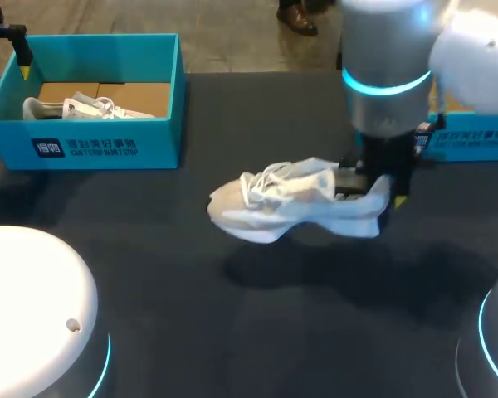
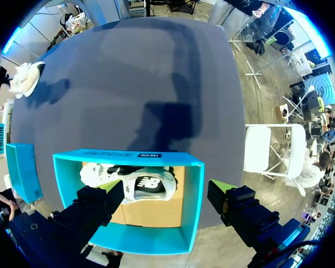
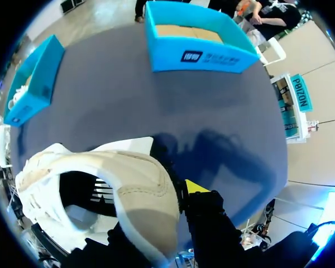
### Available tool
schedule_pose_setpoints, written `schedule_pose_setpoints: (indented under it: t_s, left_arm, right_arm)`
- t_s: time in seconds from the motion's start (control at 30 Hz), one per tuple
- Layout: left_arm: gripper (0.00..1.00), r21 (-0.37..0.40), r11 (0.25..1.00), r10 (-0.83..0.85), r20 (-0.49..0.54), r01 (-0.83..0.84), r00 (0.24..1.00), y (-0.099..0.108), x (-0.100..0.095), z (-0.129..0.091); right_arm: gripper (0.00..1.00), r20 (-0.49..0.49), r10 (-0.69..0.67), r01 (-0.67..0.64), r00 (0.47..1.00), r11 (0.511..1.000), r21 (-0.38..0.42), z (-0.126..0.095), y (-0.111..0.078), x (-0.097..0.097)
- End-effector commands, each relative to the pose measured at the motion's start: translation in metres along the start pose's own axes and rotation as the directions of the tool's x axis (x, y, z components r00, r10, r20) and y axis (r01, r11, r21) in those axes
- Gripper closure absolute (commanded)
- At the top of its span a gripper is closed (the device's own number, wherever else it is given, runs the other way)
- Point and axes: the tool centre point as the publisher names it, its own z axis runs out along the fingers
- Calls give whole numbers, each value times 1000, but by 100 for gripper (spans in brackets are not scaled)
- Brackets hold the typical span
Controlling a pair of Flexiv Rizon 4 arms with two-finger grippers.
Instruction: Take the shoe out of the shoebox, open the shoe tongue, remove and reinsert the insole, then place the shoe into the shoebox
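Shoe held by the heel alone, toe hanging free

The right gripper (image 1: 383, 196) is clamped on the heel of the white shoe (image 1: 295, 203) at centre frame in the head view, above the table (image 1: 232, 340) with a shadow beneath it. The toe sticks out toward the left with nothing under it, so I judge the shoe could swivel or slip from so small a bite, more so on a quick swing. The left gripper (image 2: 167, 191) hangs wide and empty over the left box (image 1: 108, 148) in the upper left, which holds a second shoe (image 1: 75, 108). A drop there could foul either one. The right box (image 1: 481, 137), behind the right arm, is partly hidden, so a blind approach might clip its wall
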Motion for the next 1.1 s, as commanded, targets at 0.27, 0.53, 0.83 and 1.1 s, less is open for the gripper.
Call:
schedule_pose_setpoints:
  t_s: [0.27, 0.53, 0.83, 1.1]
  left_arm:
    - [0, 0, 1000, 0, -2, 0, 1000, -1, 0, -1]
    - [0, 0, 1000, 0, -2, 0, 1000, -1, 0, -1]
    - [0, 0, 1000, 0, -2, 0, 1000, -1, 0, -1]
    - [0, 0, 1000, 0, -2, 0, 1000, -1, 0, -1]
  right_arm:
    - [100, 40, -8, 8, 999, 1000, 12, 52, -18, 47]
    - [100, 26, -6, 6, 1000, 1000, 6, 77, -36, 62]
    - [100, 19, -37, 37, 999, 999, -4, 91, -43, 81]
    - [100, 14, -27, 27, 1000, 1000, 12, 99, -40, 85]
